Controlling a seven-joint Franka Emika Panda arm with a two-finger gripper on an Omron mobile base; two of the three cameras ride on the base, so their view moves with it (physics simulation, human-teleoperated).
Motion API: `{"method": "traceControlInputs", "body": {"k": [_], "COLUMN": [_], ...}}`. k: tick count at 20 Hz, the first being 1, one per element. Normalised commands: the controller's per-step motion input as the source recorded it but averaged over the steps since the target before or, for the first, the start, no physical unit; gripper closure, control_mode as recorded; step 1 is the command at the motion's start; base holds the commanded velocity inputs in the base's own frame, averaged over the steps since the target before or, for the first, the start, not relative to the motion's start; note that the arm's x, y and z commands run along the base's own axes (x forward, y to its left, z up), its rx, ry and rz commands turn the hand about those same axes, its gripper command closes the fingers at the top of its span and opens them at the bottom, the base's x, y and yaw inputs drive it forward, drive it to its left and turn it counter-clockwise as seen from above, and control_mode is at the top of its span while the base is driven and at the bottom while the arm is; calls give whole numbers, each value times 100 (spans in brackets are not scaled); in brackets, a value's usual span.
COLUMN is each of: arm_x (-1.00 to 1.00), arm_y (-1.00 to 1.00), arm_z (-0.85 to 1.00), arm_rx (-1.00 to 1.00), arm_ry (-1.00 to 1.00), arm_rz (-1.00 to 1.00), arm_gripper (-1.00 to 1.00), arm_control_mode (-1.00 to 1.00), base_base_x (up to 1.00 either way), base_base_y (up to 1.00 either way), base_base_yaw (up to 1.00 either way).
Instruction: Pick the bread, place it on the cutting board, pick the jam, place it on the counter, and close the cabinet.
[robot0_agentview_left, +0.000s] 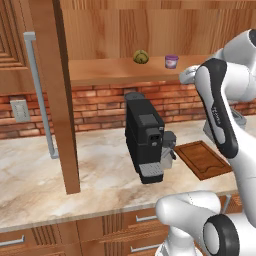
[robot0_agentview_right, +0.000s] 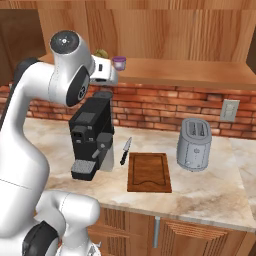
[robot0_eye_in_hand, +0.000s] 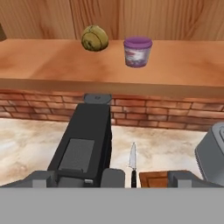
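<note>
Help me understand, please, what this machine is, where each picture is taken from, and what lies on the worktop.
It is a white robot arm on a drivable base in a rendered kitchen. Two pictures come from cameras on the base, behind the arm to its left and right; the third looks out from the hand along the claw, which holds nothing that I can see; whether it is open I cannot tell. On the counter stand a black coffee machine, a knife, a cutting board and a toaster. Above, on the shelf of the open cabinet, sit the bread and, apart from it, the jam.
</note>
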Motion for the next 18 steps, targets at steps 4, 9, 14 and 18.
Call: {"method": "traceControlInputs", "body": {"k": [4, 9, 14, 18], "arm_x": [7, 15, 25, 24], "arm_y": [-5, -7, -7, -5], "arm_z": [12, 10, 3, 1], "arm_rx": [0, 0, 0, 0], "arm_ry": [0, 0, 0, 0], "arm_rz": [0, 0, 0, 0], "arm_gripper": [-100, -100, -100, -100], "arm_control_mode": [-100, -100, -100, -100], "base_base_x": [0, 0, 0, 0], "base_base_y": [0, 0, 0, 0], "base_base_yaw": [0, 0, 0, 0]}}
